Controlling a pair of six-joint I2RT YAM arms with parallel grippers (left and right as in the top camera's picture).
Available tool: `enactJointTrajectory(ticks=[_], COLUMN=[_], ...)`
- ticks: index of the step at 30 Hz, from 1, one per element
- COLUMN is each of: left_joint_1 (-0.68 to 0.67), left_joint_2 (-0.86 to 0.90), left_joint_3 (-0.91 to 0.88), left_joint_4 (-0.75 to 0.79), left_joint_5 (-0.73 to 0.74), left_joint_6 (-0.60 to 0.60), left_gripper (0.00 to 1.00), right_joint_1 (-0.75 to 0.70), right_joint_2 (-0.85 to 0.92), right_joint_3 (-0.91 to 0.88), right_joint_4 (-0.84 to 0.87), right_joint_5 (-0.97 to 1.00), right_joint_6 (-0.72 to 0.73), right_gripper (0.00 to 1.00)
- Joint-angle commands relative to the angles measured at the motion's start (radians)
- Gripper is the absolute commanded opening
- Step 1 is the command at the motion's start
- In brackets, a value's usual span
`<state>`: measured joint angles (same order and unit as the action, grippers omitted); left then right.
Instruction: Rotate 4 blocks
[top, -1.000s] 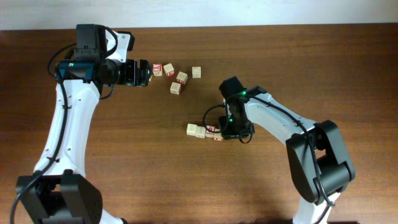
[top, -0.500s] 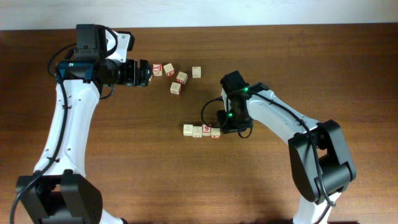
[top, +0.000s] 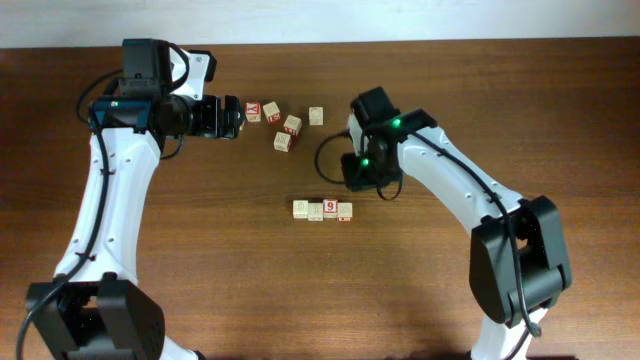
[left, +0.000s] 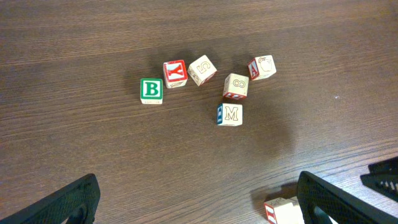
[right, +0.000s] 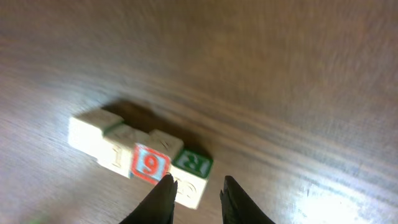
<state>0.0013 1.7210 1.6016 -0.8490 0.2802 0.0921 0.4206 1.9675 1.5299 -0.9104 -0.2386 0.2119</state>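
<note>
Near the middle of the bench (top: 520, 90), 4 blocks (top: 323, 210) sit touching in one row, probably lined up for turning. The right gripper (right: 196, 196) hovers beside them, narrowly parted and empty; the left gripper (left: 198, 180) is spread wide, idle.

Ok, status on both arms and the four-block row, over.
Left gripper wide open, empty, facing six loose blocks. Right gripper jaws narrowly parted, empty, clear of four-block row. Row straight, blocks touching. Nothing in between.
</note>
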Motion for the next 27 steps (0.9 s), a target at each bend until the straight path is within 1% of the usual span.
enactJointTrajectory(ticks=[1, 4, 5, 7, 10, 11, 13, 27], left_joint_1=[0.0, 0.0, 0.0, 0.0, 0.0, 0.0, 0.0, 0.0], left_joint_2=[0.003, 0.003, 0.003, 0.003, 0.003, 0.003, 0.003, 0.003], left_joint_3=[0.015, 0.015, 0.015, 0.015, 0.015, 0.015, 0.015, 0.015], left_joint_4=[0.002, 0.001, 0.002, 0.001, 0.001, 0.001, 0.001, 0.002], left_joint_5=[0.0, 0.0, 0.0, 0.0, 0.0, 0.0, 0.0, 0.0], left_joint_6=[-0.005, -0.005, -0.005, -0.005, -0.005, -0.005, -0.005, -0.005], left_gripper=[0.99, 0.99, 0.99, 0.99, 0.99, 0.99, 0.99, 0.99], right_joint_1=[0.037, 0.095, 0.12, 0.154, 0.163, 0.164, 0.164, 0.175], right_joint_2=[0.011, 0.048, 0.066, 0.095, 0.106, 0.106, 0.113, 0.123], right_joint_3=[0.026, 0.026, 0.026, 0.026, 0.021, 0.017, 0.013, 0.011], right_joint_4=[0.066, 0.142, 0.161, 0.171, 0.166, 0.166, 0.167, 0.108], right_joint_5=[-0.014, 0.018, 0.084, 0.158, 0.197, 0.215, 0.217, 0.164], right_joint_6=[0.076, 0.166, 0.218, 0.258, 0.269, 0.269, 0.27, 0.299], right_gripper=[0.26, 0.25, 0.25, 0.25, 0.15, 0.09, 0.04, 0.04])
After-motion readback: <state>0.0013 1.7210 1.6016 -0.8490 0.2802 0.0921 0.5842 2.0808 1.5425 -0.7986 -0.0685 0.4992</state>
